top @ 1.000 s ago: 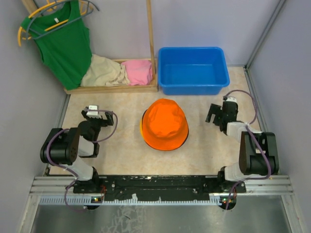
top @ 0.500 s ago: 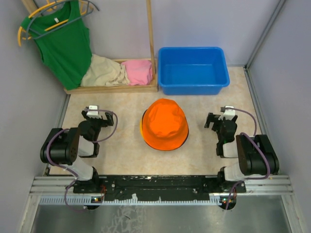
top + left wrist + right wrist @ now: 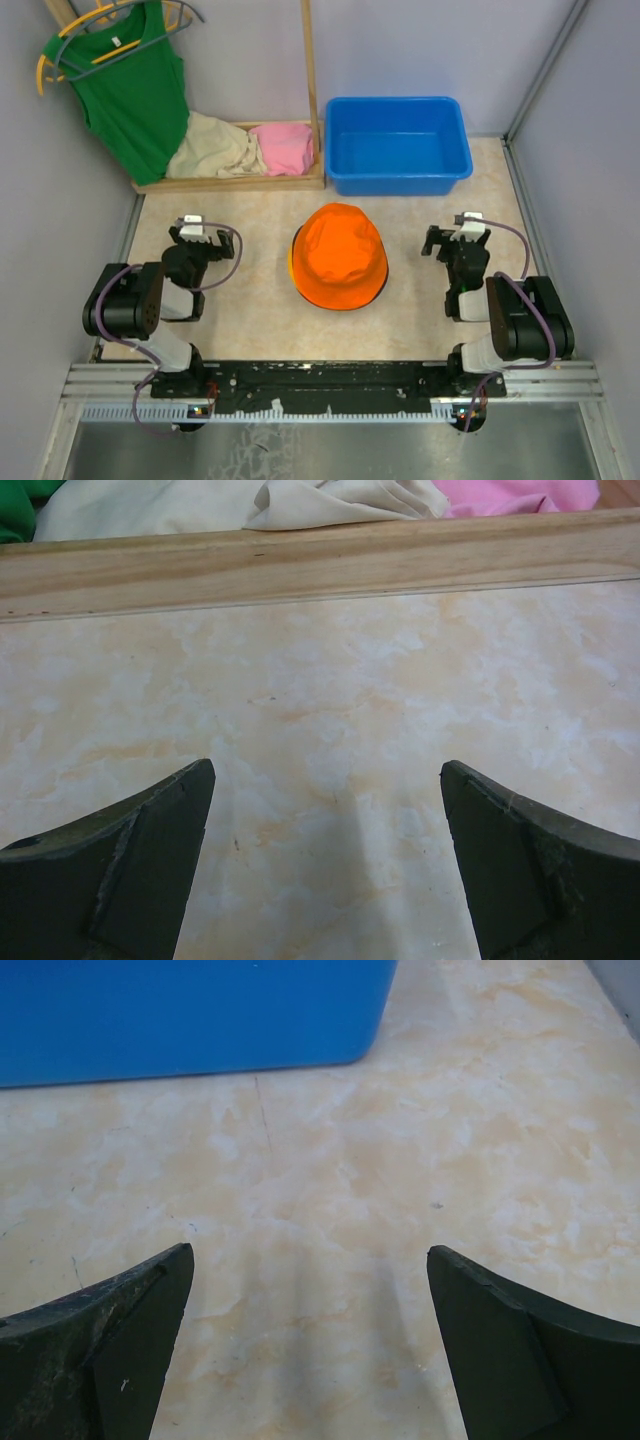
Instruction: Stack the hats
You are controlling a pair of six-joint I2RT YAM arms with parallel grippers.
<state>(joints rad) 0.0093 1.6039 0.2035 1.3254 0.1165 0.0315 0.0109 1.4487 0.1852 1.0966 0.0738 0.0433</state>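
Your left tool (image 3: 325, 780) and right tool (image 3: 310, 1260) stand spread wide, gripping nothing, above the bench (image 3: 330, 680) either side of the orange hat (image 3: 339, 257).

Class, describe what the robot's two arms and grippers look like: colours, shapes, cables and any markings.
Both the left arm and right arm are black, with chunky rounded joint housings and a pale block at each wrist. A purple cable loops along each. The left gripper and right gripper have dark, scuffed, wedge-shaped fingers. No markings are readable.
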